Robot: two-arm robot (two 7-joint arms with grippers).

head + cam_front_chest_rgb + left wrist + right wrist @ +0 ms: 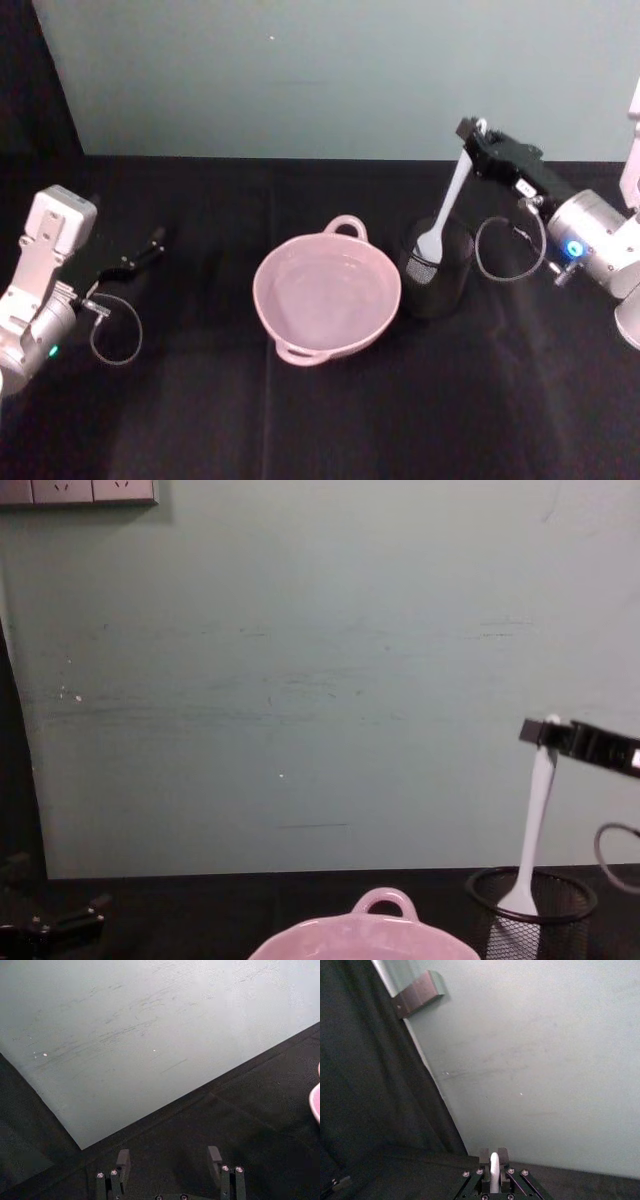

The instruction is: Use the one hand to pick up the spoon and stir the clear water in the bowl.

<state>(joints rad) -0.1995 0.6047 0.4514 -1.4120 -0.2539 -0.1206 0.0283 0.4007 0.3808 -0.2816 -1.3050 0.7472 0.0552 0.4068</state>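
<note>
Right gripper (477, 133) clamps spoon (446, 215) (head in mesh cup (438, 270)); left gripper (170, 1160) apart.

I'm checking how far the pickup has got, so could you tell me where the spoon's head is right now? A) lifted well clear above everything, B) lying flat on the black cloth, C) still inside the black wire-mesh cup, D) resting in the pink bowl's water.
C: the right claw grips the spoon at its handle end, while the head sits within the mesh cup, beside the pink bowl.
</note>
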